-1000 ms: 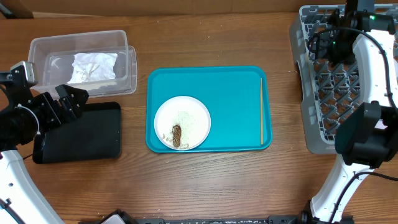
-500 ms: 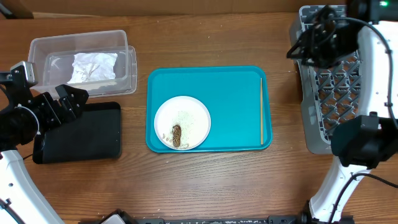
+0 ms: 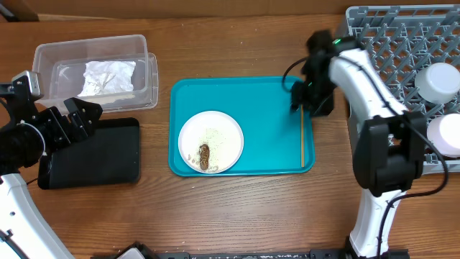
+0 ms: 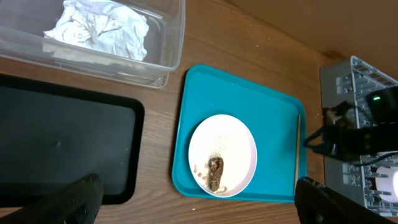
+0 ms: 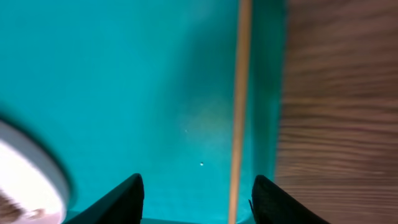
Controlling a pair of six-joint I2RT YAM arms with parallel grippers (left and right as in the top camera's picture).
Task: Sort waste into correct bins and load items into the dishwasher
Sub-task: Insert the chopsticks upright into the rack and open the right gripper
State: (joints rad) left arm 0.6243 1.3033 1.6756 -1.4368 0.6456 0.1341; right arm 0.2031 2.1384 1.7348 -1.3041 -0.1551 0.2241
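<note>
On the counter [image 3: 251,208] the rack [image 3: 402,36] is standing at the right; the teal tray [image 3: 266,101] is carrying the chopsticks [image 3: 302,129] along its right rim; the right jaws are hovering above them, spread and empty; the left jaws are gaping wide near the black tray [image 3: 108,155]; a good pick-up, I judge, is calling for centring astride the sticks near mid-length, with the outer finger clearing the rim before pinching

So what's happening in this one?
The right gripper hovers over the chopsticks at the teal tray's right edge, fingers apart, nothing held yet. The left gripper hangs open over the black tray. The napkin already lies in the clear tub; the plate with rice and a brown lump sits on the teal tray. Two white pieces stand in the dish rack.
</note>
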